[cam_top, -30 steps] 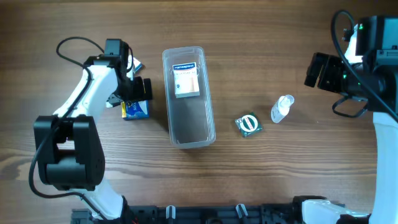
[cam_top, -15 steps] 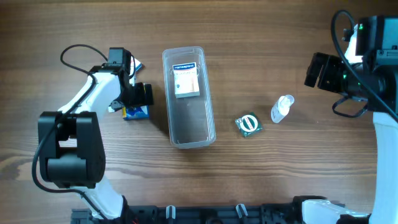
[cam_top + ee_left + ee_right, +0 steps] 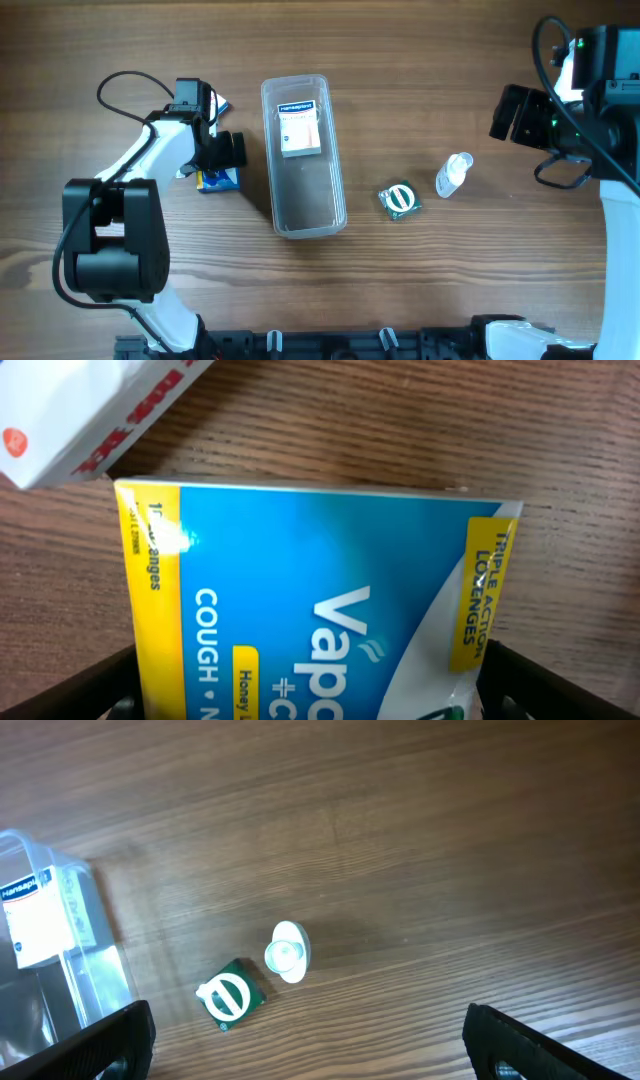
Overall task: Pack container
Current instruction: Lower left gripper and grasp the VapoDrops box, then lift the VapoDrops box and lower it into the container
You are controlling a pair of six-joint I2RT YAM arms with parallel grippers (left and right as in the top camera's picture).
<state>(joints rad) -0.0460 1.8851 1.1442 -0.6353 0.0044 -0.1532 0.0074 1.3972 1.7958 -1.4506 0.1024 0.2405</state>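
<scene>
The left pincer (image 3: 308, 685), toward the left edge of the tabletop (image 3: 420, 60), straddles a blue cough-lozenge box (image 3: 300, 580), jaws spread; whether they press it cannot be told. The container (image 3: 310, 195) lies mid-tabletop, 1 white box (image 3: 299, 128) in its far end. Toward the right edge, the right pincer (image 3: 310, 1020) hangs wide open.
</scene>
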